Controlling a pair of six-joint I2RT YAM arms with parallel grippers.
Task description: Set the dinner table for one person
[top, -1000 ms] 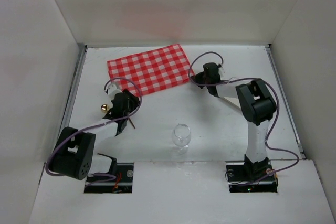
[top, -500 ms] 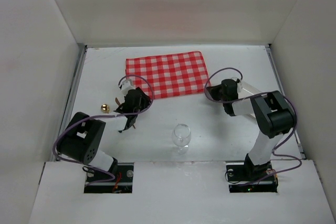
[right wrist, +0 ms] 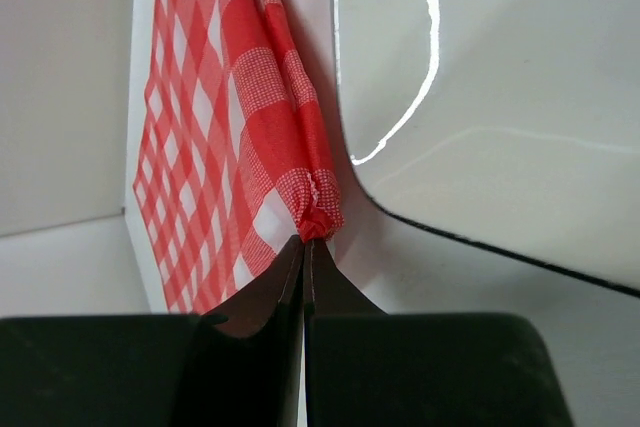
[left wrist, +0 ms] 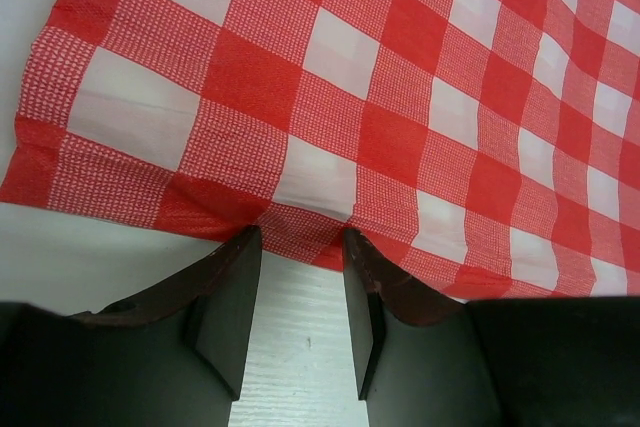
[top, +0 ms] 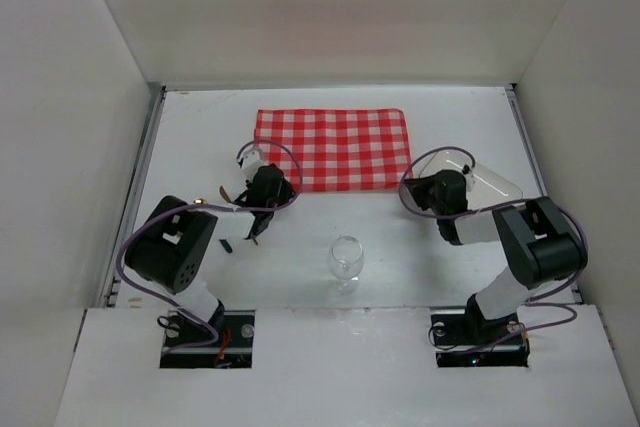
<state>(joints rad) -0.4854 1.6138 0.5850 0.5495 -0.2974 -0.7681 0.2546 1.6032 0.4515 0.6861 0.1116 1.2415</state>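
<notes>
Right gripper (right wrist: 304, 247): jaws closed together, clamped on a bunched corner of the red-and-white checked cloth (right wrist: 222, 137). In the right wrist view the fabric rose from the fingertips in a raised, gathered fold. Left gripper (left wrist: 297, 247): jaws apart, with bare table surface visible between them. Its fingers (left wrist: 225, 307) had their tips at the near hem of the cloth (left wrist: 330, 97), which puckered slightly across the gap. No pinch on the fabric was evident there.

Seen from overhead, the left gripper (top: 268, 190) sat at the cloth's near left corner and the right gripper (top: 430, 190) at its near right corner. The cloth (top: 332, 149) lay spread, roughly square to the table edges, on the far half of the dinner table (top: 400, 247).

The dinner table, a large matte white surface with grey strips down its sides, carried both arms at its near edge and everything else noted here. A glossy white plate (right wrist: 480, 97) lay just beside the gathered cloth corner. In the overhead view the plate (top: 495, 184) was partly covered by the right arm, towards the table's right side. An upright, clear wine glass (top: 346, 259) stood on bare table between the two arms, nearer than the cloth and apart from it. A small dark item (top: 226, 244) lay near the left arm, too small to identify with confidence.
</notes>
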